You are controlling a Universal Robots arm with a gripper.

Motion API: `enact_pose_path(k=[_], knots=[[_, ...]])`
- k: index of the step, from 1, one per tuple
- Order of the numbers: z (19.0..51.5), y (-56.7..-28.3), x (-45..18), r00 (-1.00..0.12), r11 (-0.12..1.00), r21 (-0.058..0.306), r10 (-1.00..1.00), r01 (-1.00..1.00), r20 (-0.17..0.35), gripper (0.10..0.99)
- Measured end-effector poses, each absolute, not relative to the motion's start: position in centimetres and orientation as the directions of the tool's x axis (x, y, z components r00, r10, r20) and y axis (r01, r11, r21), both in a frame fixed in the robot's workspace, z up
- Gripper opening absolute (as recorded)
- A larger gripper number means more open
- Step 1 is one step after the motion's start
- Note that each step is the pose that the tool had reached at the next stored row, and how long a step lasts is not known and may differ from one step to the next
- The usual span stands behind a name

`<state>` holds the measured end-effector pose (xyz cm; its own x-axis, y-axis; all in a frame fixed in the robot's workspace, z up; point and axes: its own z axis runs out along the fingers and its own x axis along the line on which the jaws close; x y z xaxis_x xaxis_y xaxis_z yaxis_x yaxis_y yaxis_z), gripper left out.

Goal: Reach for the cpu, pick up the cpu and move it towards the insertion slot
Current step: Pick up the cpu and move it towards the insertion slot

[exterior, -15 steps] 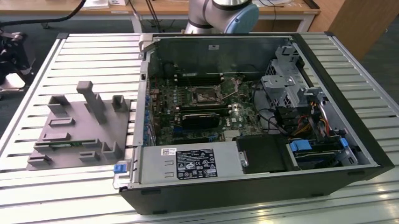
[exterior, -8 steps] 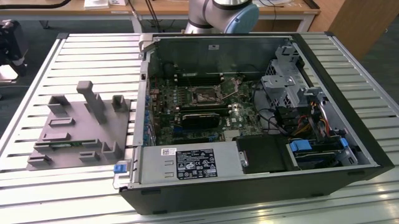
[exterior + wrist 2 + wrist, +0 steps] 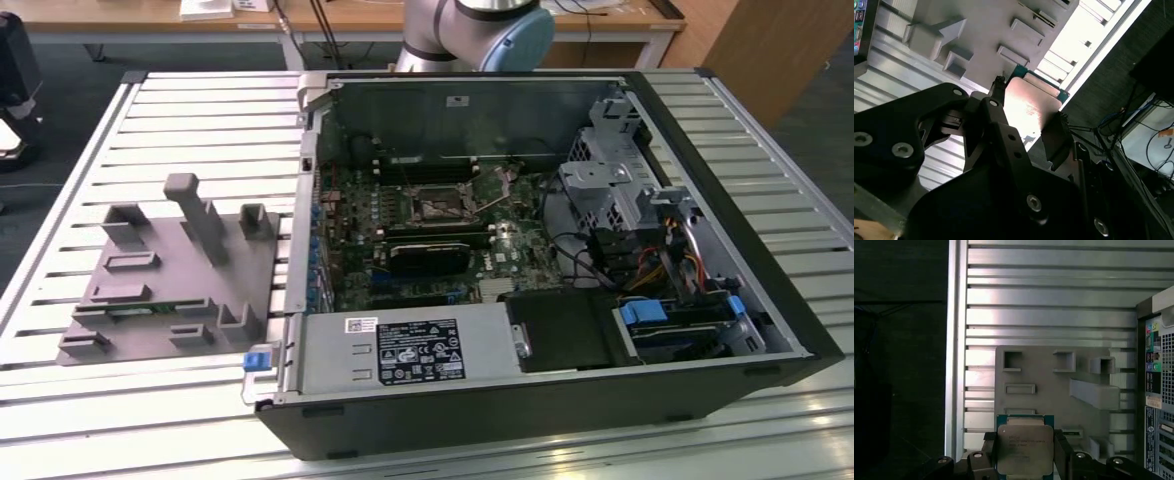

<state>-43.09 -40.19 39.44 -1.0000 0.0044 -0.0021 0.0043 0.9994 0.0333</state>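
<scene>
The cpu (image 3: 1025, 449), a small square chip with a silvery top and a thin green rim, is clamped between the two black fingers of my gripper (image 3: 1025, 460). In the second wrist view the cpu (image 3: 1032, 106) shows its pale face between the gripper (image 3: 1026, 119) fingers. It hangs in the air above the grey fixture plate (image 3: 1054, 390), off the plate's surface. The insertion slot (image 3: 438, 203), a small dark square socket with a metal frame, sits on the motherboard inside the open computer case (image 3: 747, 330).
The grey fixture plate (image 3: 147, 290), with raised blocks and posts, lies on the slatted metal table (image 3: 200, 120) at the exterior view's left of the case. The case wall (image 3: 1156, 380) borders the plate. Inside the case are a power supply (image 3: 407, 352), cables and drive cages. The arm's base (image 3: 481, 30) stands behind the case.
</scene>
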Motion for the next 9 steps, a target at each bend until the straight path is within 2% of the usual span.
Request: enact_pose_path(k=[9], knots=[[39.83, -40.19, -42.21, -1.0, 0.999, 0.037, 0.004, 0.004, -0.002, 0.541]])
